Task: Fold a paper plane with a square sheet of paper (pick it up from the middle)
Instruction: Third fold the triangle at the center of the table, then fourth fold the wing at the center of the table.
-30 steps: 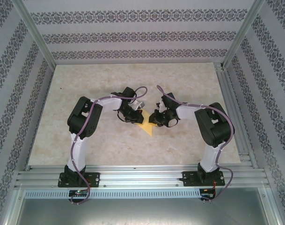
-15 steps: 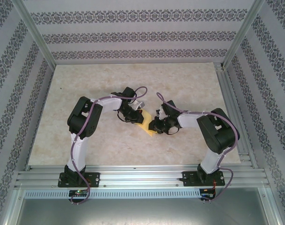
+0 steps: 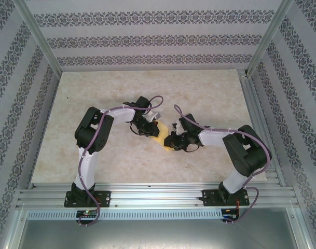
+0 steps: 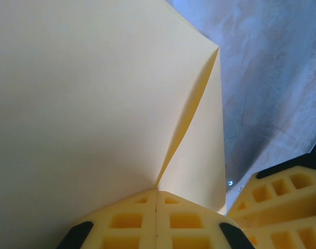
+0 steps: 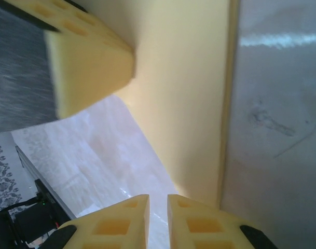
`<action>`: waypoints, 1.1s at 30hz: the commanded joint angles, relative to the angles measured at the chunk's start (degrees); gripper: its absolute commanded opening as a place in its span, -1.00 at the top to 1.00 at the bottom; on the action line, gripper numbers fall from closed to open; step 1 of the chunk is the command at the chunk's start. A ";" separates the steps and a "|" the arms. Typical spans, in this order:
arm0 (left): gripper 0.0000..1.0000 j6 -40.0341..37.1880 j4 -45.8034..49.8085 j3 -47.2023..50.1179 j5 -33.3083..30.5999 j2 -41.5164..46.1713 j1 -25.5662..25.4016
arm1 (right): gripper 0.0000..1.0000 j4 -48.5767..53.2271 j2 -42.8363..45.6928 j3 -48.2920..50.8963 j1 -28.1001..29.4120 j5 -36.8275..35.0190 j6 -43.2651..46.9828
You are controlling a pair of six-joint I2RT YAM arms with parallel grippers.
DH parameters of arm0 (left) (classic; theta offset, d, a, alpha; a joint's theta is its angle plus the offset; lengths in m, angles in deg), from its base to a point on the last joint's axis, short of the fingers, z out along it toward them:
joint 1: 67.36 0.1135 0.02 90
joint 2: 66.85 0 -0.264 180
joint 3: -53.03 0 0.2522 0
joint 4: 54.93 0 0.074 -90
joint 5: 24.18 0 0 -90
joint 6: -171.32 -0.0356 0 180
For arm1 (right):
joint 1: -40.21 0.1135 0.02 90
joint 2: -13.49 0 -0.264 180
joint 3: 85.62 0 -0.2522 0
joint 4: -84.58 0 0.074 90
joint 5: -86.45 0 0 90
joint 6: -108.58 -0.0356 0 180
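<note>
At the middle of the pale marbled tabletop (image 3: 95, 93), the two black-and-white arms lean in towards each other, with the thin pale-yellow square sheet of paper (image 4: 85, 93) lying between their grippers, on the surface.

From where I stand, the left gripper (image 4: 156, 220) has its yellow fingers pressed flat together on the sheet. A soft crease runs up and away from exactly where they meet, so I take it the pinch sits on the fold line to keep the two layers lined up.

The right gripper (image 5: 158, 220) comes in from the other side, just beside the left one. Its fingers are nearly together, with a thin slit of light between them. The sheet's lower edge runs down towards one of the fingers, but I cannot tell whether it is nipped or only brushing past.

My guess is that one arm anchors the sheet while the other works along the free edge to sharpen the fold. It doesn't look like a dart yet, so I'd call it an early fold. Paper this light could easily buckle or slip if pulled unevenly.
</note>
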 commanded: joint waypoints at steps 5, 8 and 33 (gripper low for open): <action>0.93 -0.98 2.22 1.77 -5.66 -1.98 0.18 | 0.65 0.70 -2.61 1.62 0.49 -1.42 0.35; 0.83 -0.53 2.04 1.74 -5.94 -0.31 0.14 | 0.64 3.06 -0.46 0.67 0.44 -1.73 1.08; 0.73 18.92 -13.23 8.80 -0.01 17.20 -2.75 | 0.42 8.68 -1.58 -12.23 -6.12 -7.24 9.55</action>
